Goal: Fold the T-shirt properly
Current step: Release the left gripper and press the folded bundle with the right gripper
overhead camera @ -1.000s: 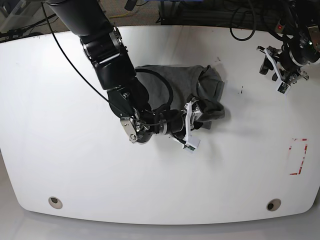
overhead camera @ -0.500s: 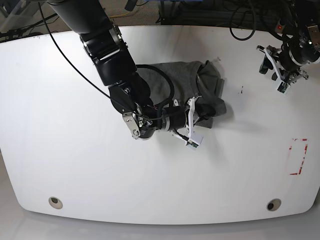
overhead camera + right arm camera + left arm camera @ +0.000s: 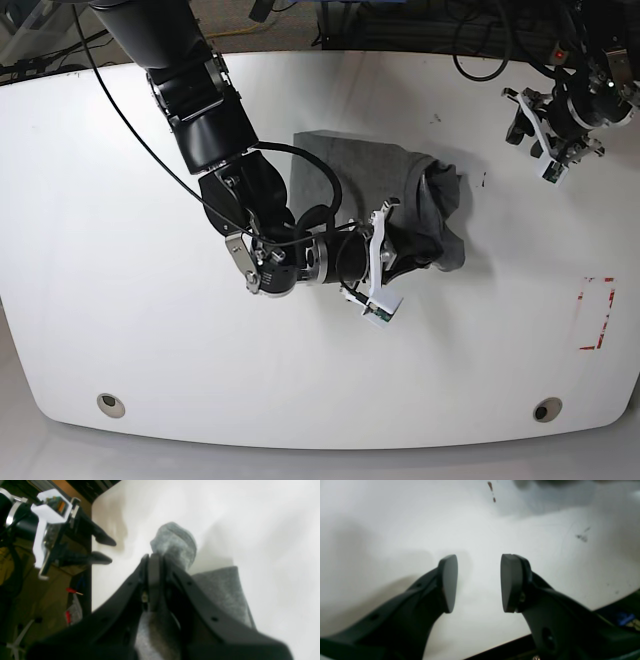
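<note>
T-shirt (image 3: 400, 190): heather grey, bunched in a loose heap on the white table (image 3: 120, 300), middle and a little far. Right gripper (image 3: 153, 562): jaws pressed together on a fold of the cloth (a grey tuft pokes out past the tips) at the heap's near right edge. Left gripper (image 3: 478, 582): far right corner, jaws apart, nothing between them, well apart from the T-shirt.

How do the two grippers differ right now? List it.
The right gripper is shut on the T-shirt; the left gripper is open and holds nothing.
The right gripper is near the middle of the table; the left gripper hovers over its far corner.
Both have dark fingers.
</note>
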You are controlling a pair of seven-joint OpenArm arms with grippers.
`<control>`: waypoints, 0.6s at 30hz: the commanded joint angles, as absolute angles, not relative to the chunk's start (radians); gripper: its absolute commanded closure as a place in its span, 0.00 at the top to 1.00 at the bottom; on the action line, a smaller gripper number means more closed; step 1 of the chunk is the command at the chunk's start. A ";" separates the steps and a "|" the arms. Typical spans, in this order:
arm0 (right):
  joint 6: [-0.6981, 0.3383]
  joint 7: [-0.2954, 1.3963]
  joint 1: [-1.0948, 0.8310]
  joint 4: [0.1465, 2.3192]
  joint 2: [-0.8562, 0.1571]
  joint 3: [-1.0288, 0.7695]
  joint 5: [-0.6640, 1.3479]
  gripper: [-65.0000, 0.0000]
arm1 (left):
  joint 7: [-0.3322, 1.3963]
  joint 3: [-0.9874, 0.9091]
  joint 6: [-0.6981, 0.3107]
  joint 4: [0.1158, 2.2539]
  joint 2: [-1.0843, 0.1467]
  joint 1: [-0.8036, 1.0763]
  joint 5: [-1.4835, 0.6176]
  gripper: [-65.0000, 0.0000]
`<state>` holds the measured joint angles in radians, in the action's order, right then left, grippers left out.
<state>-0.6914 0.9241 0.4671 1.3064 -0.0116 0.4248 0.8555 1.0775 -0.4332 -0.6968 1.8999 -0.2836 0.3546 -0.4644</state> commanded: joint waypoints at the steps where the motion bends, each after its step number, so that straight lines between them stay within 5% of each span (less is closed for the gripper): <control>1: -0.698 0.868 0.495 1.317 -0.004 0.412 0.849 0.04 | 1.063 -0.418 -0.698 1.916 -0.297 0.352 -0.478 0.40; 9: -0.698 0.731 0.499 1.165 0.030 0.387 0.762 0.10 | 1.063 -0.366 -0.698 1.917 -0.294 0.352 -0.478 0.40; 18: -0.698 0.711 0.490 1.224 0.007 0.344 0.725 0.76 | 1.063 -0.271 -0.698 1.919 -0.298 0.344 -0.478 0.40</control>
<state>-0.6880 0.7380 0.4648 1.1751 0.0132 0.3695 0.7002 1.0771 -0.2798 -0.6968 1.8999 -0.2863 0.3515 -0.4683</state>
